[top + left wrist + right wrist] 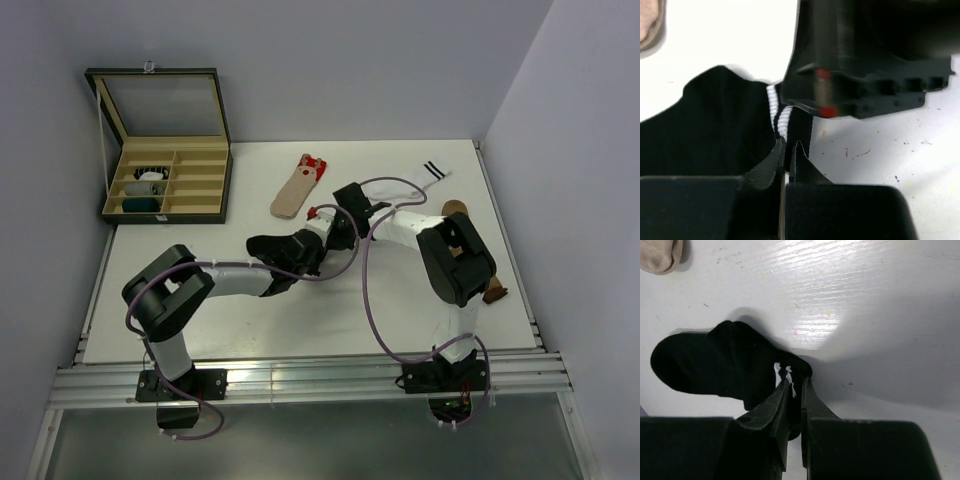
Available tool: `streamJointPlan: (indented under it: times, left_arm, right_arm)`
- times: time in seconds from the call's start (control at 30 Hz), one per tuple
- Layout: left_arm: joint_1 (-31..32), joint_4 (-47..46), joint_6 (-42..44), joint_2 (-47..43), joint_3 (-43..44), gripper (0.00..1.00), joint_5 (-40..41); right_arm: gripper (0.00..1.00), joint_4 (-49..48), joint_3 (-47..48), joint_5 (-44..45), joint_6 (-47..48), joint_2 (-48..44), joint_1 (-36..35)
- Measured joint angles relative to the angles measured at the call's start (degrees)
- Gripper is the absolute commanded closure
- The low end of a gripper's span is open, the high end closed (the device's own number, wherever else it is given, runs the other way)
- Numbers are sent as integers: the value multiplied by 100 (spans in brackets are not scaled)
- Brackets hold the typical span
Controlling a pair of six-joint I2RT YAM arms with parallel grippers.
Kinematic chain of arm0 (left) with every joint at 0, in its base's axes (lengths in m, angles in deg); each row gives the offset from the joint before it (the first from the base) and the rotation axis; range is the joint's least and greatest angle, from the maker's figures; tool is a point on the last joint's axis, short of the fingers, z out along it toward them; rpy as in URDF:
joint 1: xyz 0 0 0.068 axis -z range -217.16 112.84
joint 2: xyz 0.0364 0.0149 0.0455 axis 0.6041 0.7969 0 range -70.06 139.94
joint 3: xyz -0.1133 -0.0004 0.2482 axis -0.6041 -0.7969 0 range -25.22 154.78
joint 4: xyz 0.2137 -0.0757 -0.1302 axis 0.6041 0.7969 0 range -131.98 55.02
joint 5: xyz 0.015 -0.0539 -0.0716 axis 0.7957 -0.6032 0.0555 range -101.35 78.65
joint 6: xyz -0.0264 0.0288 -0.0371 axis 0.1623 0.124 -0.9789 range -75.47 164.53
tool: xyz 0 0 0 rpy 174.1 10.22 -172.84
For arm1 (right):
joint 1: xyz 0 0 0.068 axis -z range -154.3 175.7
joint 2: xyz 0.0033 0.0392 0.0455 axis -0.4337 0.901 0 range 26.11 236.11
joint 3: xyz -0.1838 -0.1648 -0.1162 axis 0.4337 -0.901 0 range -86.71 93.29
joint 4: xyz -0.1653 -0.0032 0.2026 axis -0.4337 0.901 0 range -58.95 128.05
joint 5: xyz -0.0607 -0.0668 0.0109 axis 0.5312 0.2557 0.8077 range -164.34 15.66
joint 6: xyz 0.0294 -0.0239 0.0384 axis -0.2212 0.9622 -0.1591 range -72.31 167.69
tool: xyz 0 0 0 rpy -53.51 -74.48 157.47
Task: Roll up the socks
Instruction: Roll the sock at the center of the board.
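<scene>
A black sock [710,365] with white cuff stripes [779,112] lies mid-table, and both grippers hold its cuff. My left gripper [790,150] is shut on a fold of black fabric just below the stripes. My right gripper [796,385] is shut on the striped cuff edge, and the sock's foot trails away to the left. From above, the left gripper [310,243] and right gripper [322,225] meet tip to tip and hide most of the sock. A beige sock [298,188] with a red patterned cuff lies flat just beyond them.
An open compartment box [226,190] stands at the back left with rolled socks [150,180] in it. A white sock [432,172] with black stripes lies at the back right. Brown fabric [456,208] shows behind the right arm, and more [494,293] near the right edge.
</scene>
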Motion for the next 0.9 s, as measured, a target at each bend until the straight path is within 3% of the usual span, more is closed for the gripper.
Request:
streamJointPlan:
  times: [0.37,0.47,0.9]
  left_arm:
    - [-1307,195,-1475,-46,26,99,-1725]
    - [-1622,162,-1895,-22,-17,99,-2264]
    - [-2522,-1029,-3821,479,-525,99,-4299]
  right_arm:
    - [41,-1246,-1154,-22,-286,-1078,68]
    - [37,-1572,-1279,-13,-326,-1276,68]
    - [37,-2135,-1320,-92,-431,-960,61]
